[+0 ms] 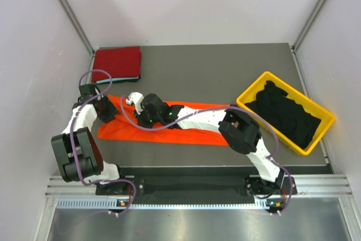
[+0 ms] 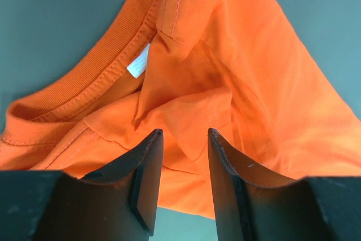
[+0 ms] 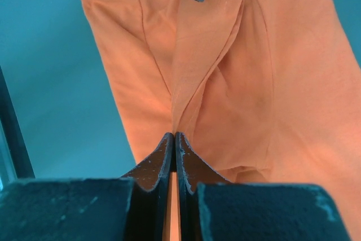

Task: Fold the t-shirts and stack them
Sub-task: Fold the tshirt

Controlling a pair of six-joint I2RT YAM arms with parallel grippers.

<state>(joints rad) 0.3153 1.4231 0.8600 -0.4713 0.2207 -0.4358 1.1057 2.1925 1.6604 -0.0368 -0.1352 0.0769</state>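
Orange t-shirt (image 1: 186,135) laid as a creased band, ribbed collar (image 2: 96,83) and white label (image 2: 138,63) exposed; right gripper (image 3: 172,136) clamped on a cloth ridge, left gripper (image 2: 185,134) parted, holding nothing.

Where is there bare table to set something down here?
Bare table runs between the dark red shirt and the yellow bin, beyond the orange shirt. A thin strip lies between that shirt and the near edge. Crowded left of centre: left hand and right hand at the orange shirt.
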